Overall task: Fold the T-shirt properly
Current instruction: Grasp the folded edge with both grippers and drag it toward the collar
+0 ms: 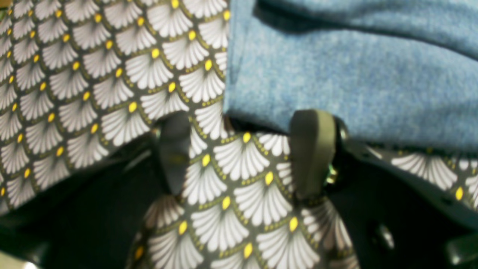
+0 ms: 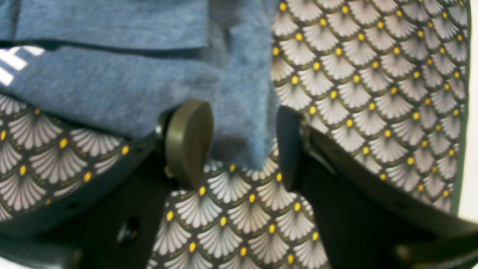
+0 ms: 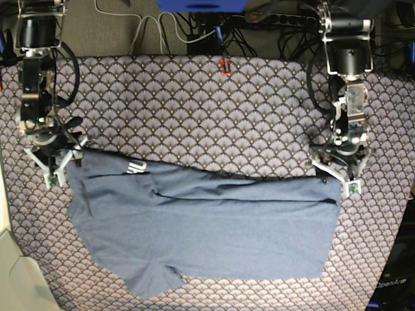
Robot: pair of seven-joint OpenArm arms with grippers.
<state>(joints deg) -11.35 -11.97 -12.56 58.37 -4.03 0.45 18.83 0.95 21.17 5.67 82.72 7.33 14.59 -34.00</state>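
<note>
Both grippers stood spread — the left gripper [image 1: 242,153] just off the T-shirt [image 3: 207,227] corner, the right gripper [image 2: 239,144] straddling its corner (nothing pinched).

left end effector [image 1: 239,153] agape, right end effector [image 2: 239,144] agape

T-shirt [image 3: 214,227] on patterned cloth [image 3: 194,110], end effectors at its far corners

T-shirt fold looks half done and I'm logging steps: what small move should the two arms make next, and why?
Probably move both grippers onto the corners and close them. The T-shirt already lies doubled on the fan-patterned cloth. The right gripper stands with open jaws astride a corner without pinching it, and the left gripper is open just off the hem, over bare cloth. Neither holds fabric.
</note>
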